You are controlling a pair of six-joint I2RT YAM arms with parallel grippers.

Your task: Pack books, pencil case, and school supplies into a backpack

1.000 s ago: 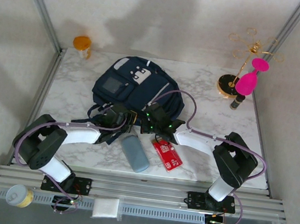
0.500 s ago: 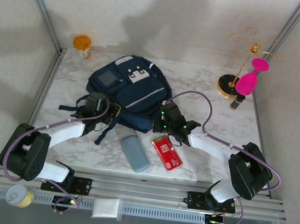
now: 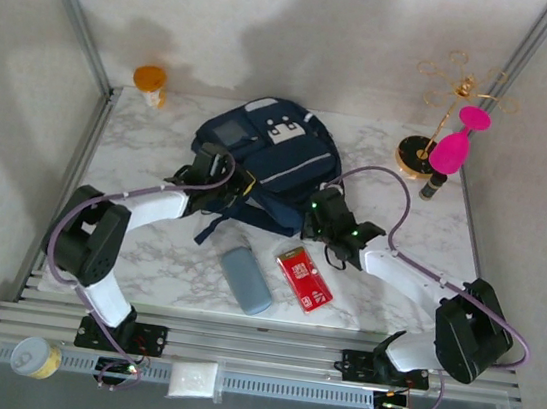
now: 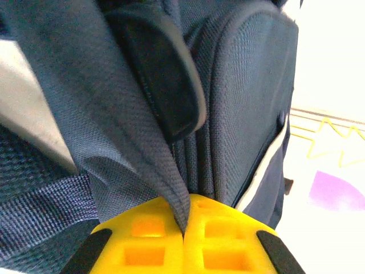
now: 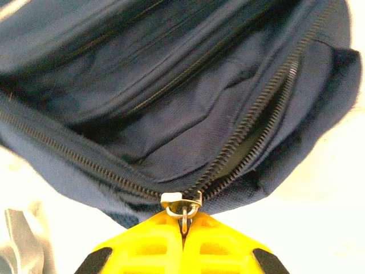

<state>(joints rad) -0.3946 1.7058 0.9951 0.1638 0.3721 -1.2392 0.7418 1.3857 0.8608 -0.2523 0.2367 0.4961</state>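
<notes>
The navy backpack (image 3: 271,149) lies at the back middle of the marble table, its main zip partly parted (image 5: 171,114). My left gripper (image 3: 236,181) is at its near left edge, shut on a fold of the backpack's fabric (image 4: 171,171) between the yellow fingers (image 4: 228,240). My right gripper (image 3: 312,217) is at the near right edge, shut on the metal zipper pull (image 5: 182,212). The grey-blue pencil case (image 3: 246,279) and the red school supplies packet (image 3: 305,279) lie side by side in front of the backpack. The books are out of view.
An orange cup (image 3: 151,80) stands at the back left corner. A gold stand (image 3: 432,150) with a pink piece (image 3: 452,147) and a small dark bottle (image 3: 427,187) stand at the back right. A metal rail (image 3: 255,348) runs along the near edge.
The backpack has shifted right and a little farther back. Both grippers moved with it and stayed shut; the left arm shifted a little to the right and back.
</notes>
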